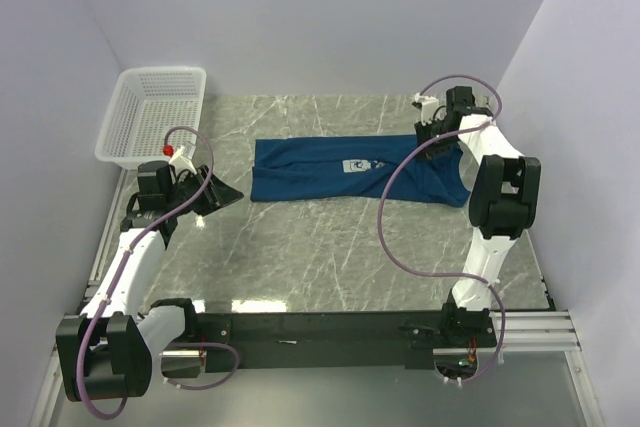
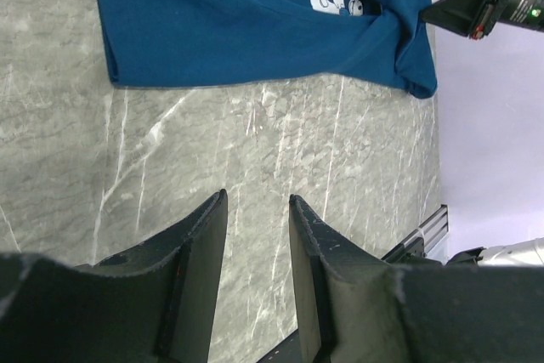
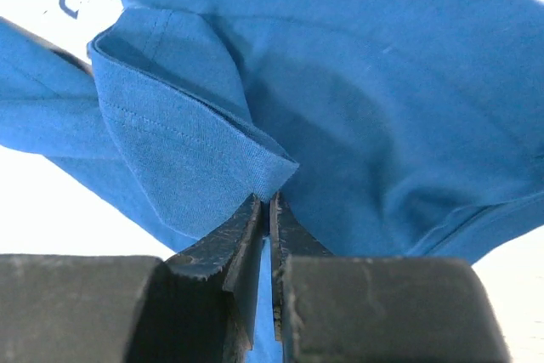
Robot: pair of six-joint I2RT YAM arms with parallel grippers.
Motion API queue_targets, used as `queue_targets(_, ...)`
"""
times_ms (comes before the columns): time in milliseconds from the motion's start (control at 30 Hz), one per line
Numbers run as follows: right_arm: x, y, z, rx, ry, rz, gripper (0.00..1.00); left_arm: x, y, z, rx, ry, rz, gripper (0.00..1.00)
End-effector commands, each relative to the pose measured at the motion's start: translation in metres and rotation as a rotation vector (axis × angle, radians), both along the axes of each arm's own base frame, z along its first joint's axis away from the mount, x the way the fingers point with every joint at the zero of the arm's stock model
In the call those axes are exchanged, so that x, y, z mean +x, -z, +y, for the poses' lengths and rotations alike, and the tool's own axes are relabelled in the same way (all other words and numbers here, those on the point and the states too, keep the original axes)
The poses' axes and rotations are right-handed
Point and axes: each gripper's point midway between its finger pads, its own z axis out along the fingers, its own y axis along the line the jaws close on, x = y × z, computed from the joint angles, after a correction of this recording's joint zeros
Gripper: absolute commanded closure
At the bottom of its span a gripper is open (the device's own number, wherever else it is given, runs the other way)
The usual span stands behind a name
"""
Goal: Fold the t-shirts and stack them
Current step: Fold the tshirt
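A dark blue t-shirt point(image 1: 330, 171) lies stretched across the middle of the marble table, partly folded lengthwise, with its pale square print point(image 1: 354, 166) facing up. The left wrist view has it at the top point(image 2: 255, 14). My right gripper point(image 1: 437, 137) is at the shirt's far right end, shut on a folded sleeve corner of the t-shirt point(image 3: 183, 138), its jaws pinching the cloth point(image 3: 269, 201). My left gripper point(image 1: 222, 194) hovers over bare table left of the shirt, apart from it, open with nothing between its fingers point(image 2: 257, 210).
A white mesh basket point(image 1: 153, 114) stands at the back left corner. White walls close the table on the left, back and right. The black rail point(image 1: 330, 332) with both arm bases runs along the near edge.
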Motion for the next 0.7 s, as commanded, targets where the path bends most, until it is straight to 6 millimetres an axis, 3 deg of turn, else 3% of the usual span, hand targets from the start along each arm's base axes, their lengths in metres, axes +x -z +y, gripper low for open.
queue_targets(0,0.029,-0.010,-0.008,-0.043,0.015,-0.078,0.87,0.004,-0.007,-0.001,-0.001,0.018,-0.048,0.59)
queue_targets(100,0.037,-0.008,-0.011,-0.051,0.022,-0.071,0.85,0.003,-0.006,-0.001,0.000,0.019,-0.044,0.59)
queue_targets(300,0.044,-0.001,-0.011,-0.048,0.025,-0.063,0.68,0.004,-0.005,0.000,0.001,0.017,-0.043,0.59)
queue_targets(400,0.045,-0.001,-0.010,-0.039,0.024,-0.067,0.65,0.004,-0.004,-0.001,0.001,0.019,-0.037,0.59)
queue_targets(567,0.049,0.001,-0.006,-0.016,0.025,-0.057,0.68,0.004,-0.004,0.000,0.002,0.021,-0.036,0.59)
queue_targets(667,0.053,0.001,-0.004,-0.002,0.029,-0.055,0.75,0.004,-0.004,-0.001,0.003,0.019,-0.037,0.59)
